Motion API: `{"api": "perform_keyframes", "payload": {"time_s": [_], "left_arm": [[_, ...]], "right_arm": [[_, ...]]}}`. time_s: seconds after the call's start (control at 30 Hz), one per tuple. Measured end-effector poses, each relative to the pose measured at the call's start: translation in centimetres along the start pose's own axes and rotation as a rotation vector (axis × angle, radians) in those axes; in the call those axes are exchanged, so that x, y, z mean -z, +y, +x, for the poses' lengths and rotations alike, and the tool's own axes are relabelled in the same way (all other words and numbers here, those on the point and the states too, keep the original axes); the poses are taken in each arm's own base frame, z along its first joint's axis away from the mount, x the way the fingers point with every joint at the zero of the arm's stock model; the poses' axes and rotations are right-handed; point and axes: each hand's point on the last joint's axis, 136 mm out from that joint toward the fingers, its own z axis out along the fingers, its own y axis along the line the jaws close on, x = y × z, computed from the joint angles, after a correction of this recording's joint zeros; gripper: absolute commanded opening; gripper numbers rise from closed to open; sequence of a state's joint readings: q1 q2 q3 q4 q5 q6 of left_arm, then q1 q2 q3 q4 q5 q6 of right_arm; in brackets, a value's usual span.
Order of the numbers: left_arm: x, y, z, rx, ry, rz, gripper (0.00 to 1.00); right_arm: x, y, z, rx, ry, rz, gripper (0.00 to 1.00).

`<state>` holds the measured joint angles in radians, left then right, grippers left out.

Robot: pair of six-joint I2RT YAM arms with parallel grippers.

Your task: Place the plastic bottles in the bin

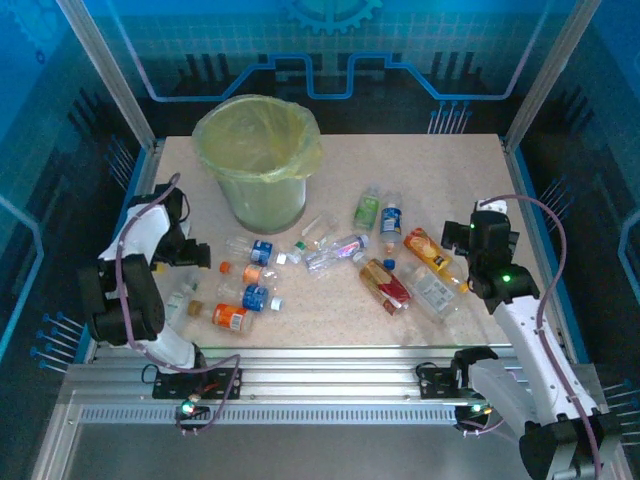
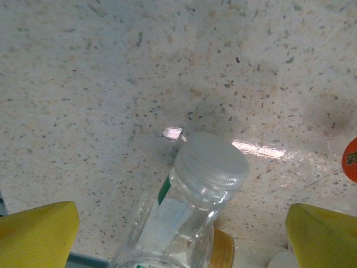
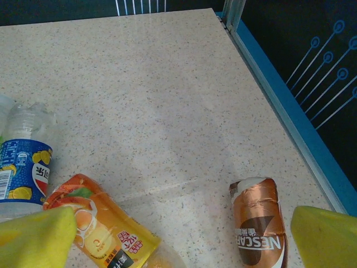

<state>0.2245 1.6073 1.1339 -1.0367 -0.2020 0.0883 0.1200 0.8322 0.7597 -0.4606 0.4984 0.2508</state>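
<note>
The bin stands toward the far left of the desk, its yellow-green bag folded over the rim. From above, the bag's glare makes it hard to see what is inside. The plastic bottles lie on the desk outside the bin, scattered from just in front of it out toward the right arm's side. Nearest the bin are a blue-labelled bottle and a clear one. A green bottle lies a little farther from the bin. An orange-labelled bottle lies well in front of the bin. In the cluster farthest from the bin several bottles overlap, so no sure count is possible.

The left fingers are spread wide, with one yellow tip at each lower corner of the left wrist view, both cut off by the frame. Between them, touching neither, is a clear bottle with a pale ribbed cap and a sliver of green label. Its body runs out of the picture, so I cannot tell whether it stands or lies. An amber patch shows beneath it, too little to name.

The right fingers are likewise spread and grip nothing. Ahead of them lie an orange juice bottle, a brown Nescafe bottle and a blue-labelled one, each cut off by the frame.
</note>
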Motion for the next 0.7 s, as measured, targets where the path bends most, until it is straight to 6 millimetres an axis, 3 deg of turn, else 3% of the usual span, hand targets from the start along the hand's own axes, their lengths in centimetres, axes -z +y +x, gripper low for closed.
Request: {"api": "perform_keyframes", "payload": {"time_s": [0.17, 0.4, 0.6, 0.7], "left_arm": [[-1.8, -0.4, 0.5, -0.033, 0.079, 0.014, 0.94], [-2.9, -0.4, 0.8, -0.061, 0.125, 0.007, 0.93], [-5.3, 0.1, 1.6, -0.079, 0.227, -0.035, 0.91], [-6.1, 0.2, 1.9, -0.082, 0.265, -0.038, 0.86]], "right_arm": [[0.4, -0.2, -0.2, -0.005, -0.014, 0.004, 1.0], [0.4, -0.5, -0.3, 0.001, -0.017, 0.016, 1.0], [0.4, -0.6, -0.3, 0.001, -0.018, 0.025, 1.0], [0.4, -0.9, -0.1, 0.005, -0.013, 0.041, 1.0]]}}
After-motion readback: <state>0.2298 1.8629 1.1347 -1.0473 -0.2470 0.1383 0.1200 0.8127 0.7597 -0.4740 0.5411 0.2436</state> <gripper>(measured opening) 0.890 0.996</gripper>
